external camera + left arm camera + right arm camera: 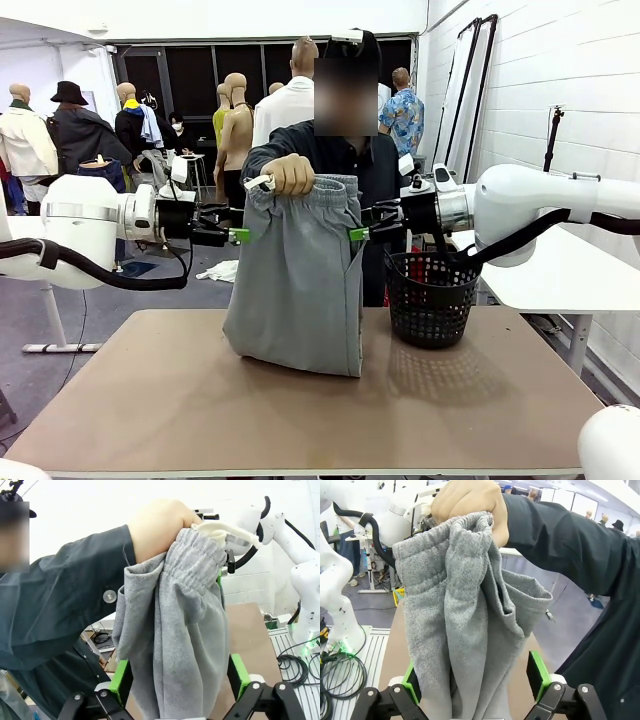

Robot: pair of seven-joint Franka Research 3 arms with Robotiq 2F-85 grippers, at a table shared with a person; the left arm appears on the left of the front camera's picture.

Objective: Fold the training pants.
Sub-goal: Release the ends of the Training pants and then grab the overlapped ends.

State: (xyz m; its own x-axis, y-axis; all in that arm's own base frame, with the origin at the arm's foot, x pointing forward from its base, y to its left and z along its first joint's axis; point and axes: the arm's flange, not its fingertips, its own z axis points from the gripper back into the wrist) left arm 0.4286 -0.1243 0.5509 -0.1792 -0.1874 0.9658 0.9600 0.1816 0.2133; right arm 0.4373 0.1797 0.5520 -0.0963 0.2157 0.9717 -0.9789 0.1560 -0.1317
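A person's hand (291,174) grips the gathered waistband of the training pants (298,290) and holds them up above the table (170,400). The grey cloth hangs straight down in the middle of the front view, and its bunched lower end rests on the tabletop. A white cord (220,530) sticks out beside the fist.

The left claw (238,236) sits at the 9 o'clock edge of the pants, a little below the waistband. The right claw (358,234) sits at the 3 o'clock edge at about the same height.

In the left wrist view the 2 green pads (120,677) stand wide apart with the hanging cloth between them, not pinched. In the right wrist view that claw's 2 pads (538,672) are spread just as wide, again with cloth between them and nothing clamped. It is not clear whether any pad touches the cloth.

A black mesh basket (432,298) stands on the table at 3 o'clock from the pants, just beside them, under the right arm.
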